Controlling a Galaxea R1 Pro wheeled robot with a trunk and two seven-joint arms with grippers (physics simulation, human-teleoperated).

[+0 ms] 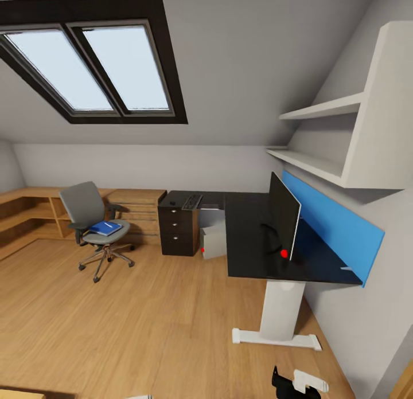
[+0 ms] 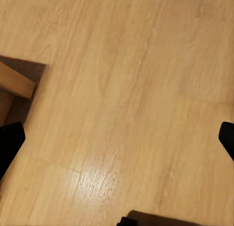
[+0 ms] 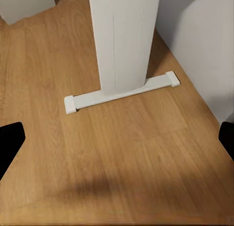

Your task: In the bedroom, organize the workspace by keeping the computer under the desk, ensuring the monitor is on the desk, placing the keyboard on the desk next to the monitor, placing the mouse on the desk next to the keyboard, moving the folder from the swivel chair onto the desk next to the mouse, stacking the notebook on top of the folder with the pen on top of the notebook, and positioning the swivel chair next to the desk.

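Skylight (image 1: 92, 63) set in sloped ceiling. White wall shelves (image 1: 344, 141) mounted above blue panel (image 1: 338, 221). Dark drawer unit (image 1: 179, 230) placed beside low wooden shelving (image 1: 34, 212). Wood floor (image 1: 143, 324) laid throughout.

The black desk (image 1: 252, 238) with a white leg (image 1: 280, 310) stands by the right wall, ahead of the right gripper and a bit to its left. A thin black monitor (image 1: 285, 215) stands upright on it. A dark keyboard (image 1: 192, 202) lies on the far end of the desk. A grey computer box (image 1: 213, 240) sits on the floor under the desk. The grey swivel chair (image 1: 94, 224) on wheels stands well apart from the desk, far ahead of the left gripper. A blue folder (image 1: 105, 227) lies flat on its seat.
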